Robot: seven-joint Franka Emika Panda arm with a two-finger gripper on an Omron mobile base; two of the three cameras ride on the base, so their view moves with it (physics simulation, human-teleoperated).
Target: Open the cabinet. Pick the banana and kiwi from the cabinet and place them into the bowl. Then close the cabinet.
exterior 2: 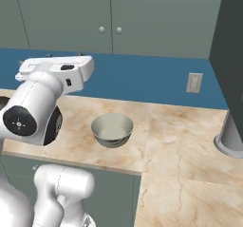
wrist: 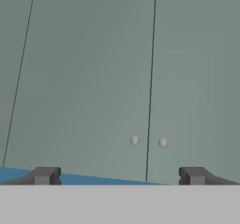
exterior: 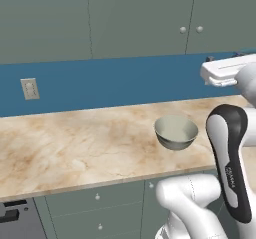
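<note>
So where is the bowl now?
The bowl stands on the marble counter, near its front edge, below the closed cabinet with two knobs. In the left base view it is right of centre, beside the arm.

Bowl (exterior: 176, 132) sits on the tabletop (exterior: 75, 148) at center right; cabinet (exterior: 192, 13) and its 2 knobs fill the upper right.

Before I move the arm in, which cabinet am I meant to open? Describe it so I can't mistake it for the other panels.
Look along the grey-green wall units above the blue wall strip. The cabinet hangs up and behind the bowl on the marble counter, both doors shut. It alone has two small round white knobs side by side at the centre seam; the wider panels beside it have none.
</note>
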